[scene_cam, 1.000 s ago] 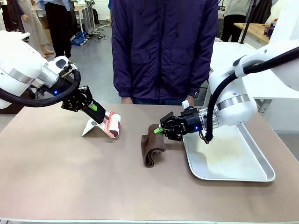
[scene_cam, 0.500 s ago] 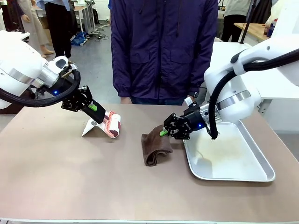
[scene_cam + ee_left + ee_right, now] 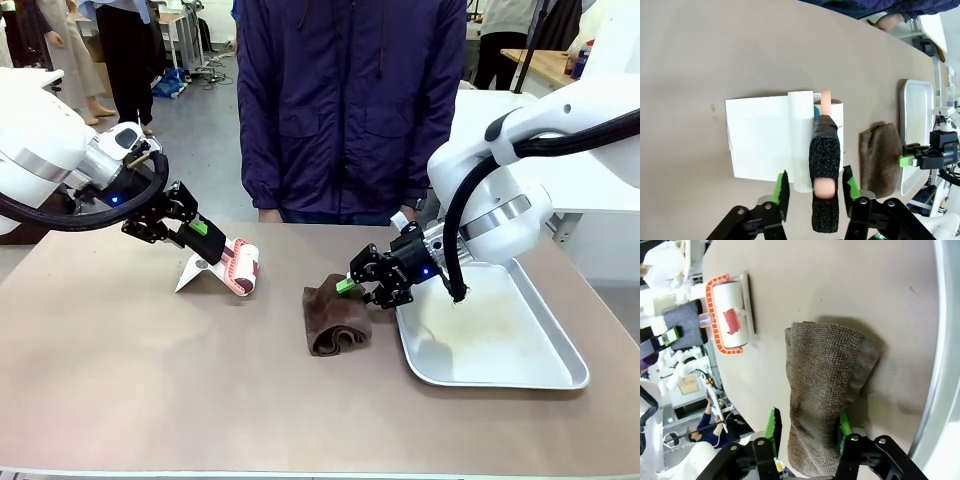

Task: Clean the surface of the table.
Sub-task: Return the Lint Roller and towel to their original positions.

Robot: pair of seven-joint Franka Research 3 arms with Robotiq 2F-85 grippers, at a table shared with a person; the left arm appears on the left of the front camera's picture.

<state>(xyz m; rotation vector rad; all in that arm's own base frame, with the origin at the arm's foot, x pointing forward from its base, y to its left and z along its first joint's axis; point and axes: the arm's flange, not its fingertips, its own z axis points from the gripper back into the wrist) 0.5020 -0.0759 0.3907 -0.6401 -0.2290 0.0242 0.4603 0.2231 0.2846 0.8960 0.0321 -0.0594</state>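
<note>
1. The brown cloth lies mid table, just left of the tray.
2. R gripper straddles its near end, jaws apart (released, it seems); long axis runs away from the fingers.
3. L gripper is spread around the lint roller handle, not pinching.

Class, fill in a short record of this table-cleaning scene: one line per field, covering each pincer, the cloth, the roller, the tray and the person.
left pincer: open, straddling the lint roller's handle
right pincer: open, pads either side of the cloth
cloth: brown, crumpled, on the table beside the tray
lint roller: propped on a white sheet
tray: silver, at the table's right
person: standing at the far edge
</note>
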